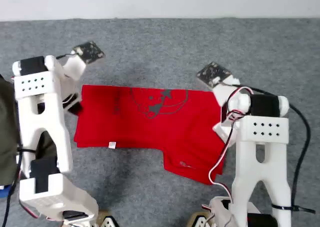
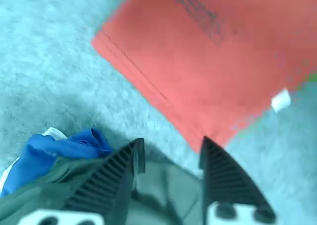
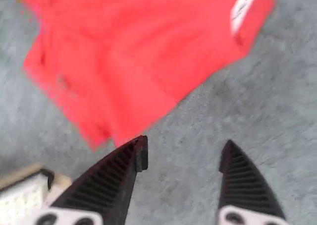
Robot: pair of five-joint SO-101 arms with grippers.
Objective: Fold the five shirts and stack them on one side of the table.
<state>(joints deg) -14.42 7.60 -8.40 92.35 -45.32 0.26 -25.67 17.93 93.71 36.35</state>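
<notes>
Grey surface (image 1: pixel 175 42) | red shirt (image 1: pixel 150 127) spread at centre, between arms | white tag (image 1: pixel 112 145) at its edge, print unreadable | left end effector (image 2: pixel 172 148) open, empty | right end effector (image 3: pixel 185 145) open, empty

White arms (image 1: pixel 40 117) w/ black servos (image 1: pixel 263 106), red/white cables (image 1: pixel 225 152), ribbed blk end effector fingers (image 2: pixel 111 178)

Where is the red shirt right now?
In the high view the red shirt lies flat on the grey table, between the left arm and the right arm.
</notes>
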